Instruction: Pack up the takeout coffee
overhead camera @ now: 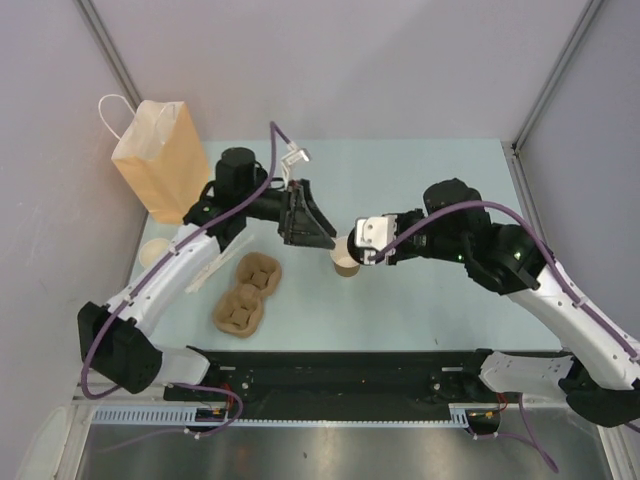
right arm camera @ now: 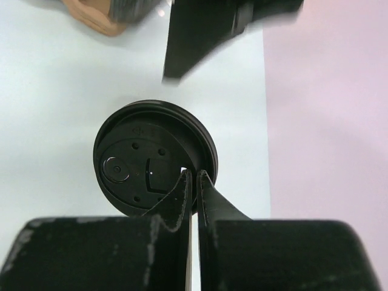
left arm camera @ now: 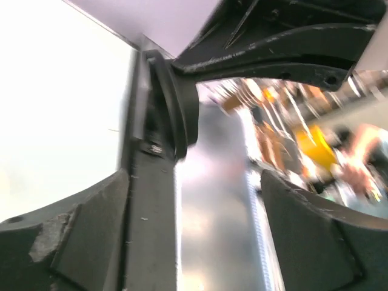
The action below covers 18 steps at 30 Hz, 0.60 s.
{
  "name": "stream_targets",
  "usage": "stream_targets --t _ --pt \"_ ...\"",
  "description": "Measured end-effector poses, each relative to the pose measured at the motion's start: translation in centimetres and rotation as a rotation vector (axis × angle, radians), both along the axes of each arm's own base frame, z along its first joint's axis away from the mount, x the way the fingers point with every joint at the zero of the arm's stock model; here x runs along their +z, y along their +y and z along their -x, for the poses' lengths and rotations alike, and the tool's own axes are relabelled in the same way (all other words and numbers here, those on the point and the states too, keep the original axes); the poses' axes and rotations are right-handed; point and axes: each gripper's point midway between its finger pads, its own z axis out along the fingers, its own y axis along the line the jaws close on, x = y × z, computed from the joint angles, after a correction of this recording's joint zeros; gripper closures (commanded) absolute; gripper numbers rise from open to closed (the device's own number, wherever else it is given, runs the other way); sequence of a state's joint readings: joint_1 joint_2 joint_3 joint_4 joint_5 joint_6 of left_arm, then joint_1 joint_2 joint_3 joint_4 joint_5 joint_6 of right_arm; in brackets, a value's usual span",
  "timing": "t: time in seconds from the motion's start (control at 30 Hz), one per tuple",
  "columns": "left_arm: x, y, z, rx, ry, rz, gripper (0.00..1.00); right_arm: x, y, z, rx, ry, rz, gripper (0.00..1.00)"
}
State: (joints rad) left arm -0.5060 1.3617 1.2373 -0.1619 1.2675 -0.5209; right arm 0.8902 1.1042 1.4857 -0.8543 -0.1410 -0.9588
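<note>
The coffee cup (overhead camera: 346,267) stands upright on the pale table (overhead camera: 430,310), near the middle, with its long axis straight up and down and its top facing the ceiling. From overhead the cup's pale upper part and brown lower wall show under the right gripper (overhead camera: 352,250). The right wrist camera looks straight down on what the overhead view hides: a round, glossy black plastic lid (right arm camera: 136,160) with a raised rim, small dots and a round dimple on its left side.

The right gripper's two fingers are closed to a thin sliver, with their tips over the lid's near right edge. They pinch the rim.

The left gripper (overhead camera: 308,225) is just left of the cup and apart from it. Its wrist view is smeared, but the dark fingers stand wide apart with nothing between them.

Further left, a tan paper bag (overhead camera: 160,160) stands upright at the back corner. A lumpy brown pulp cup carrier (overhead camera: 245,292) lies flat near the arms.
</note>
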Motion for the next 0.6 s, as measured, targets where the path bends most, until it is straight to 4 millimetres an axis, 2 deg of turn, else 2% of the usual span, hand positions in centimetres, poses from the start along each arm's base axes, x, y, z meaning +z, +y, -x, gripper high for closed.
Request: stream_targets --t 0.17,0.23,0.33,0.47,0.6 --pt "-0.1 4.6 -4.8 0.287 -0.066 -0.024 0.00 -1.7 -0.9 -2.7 -0.076 0.098 -0.008 1.00" --pt "-0.5 6.6 -6.6 0.427 -0.090 -0.046 0.00 -3.3 -0.9 -4.0 -0.103 0.168 -0.003 1.00" --pt "-1.1 8.7 -8.3 0.588 -0.103 -0.088 0.01 -6.0 -0.4 -6.0 -0.139 0.281 0.015 1.00" --pt "-2.0 10.5 -10.6 0.767 -0.118 -0.160 0.00 -9.6 0.6 -9.0 -0.195 0.432 0.040 1.00" --pt "-3.3 12.5 -12.0 0.904 -0.117 -0.202 0.00 -12.6 1.3 -10.8 -0.247 0.536 0.061 1.00"
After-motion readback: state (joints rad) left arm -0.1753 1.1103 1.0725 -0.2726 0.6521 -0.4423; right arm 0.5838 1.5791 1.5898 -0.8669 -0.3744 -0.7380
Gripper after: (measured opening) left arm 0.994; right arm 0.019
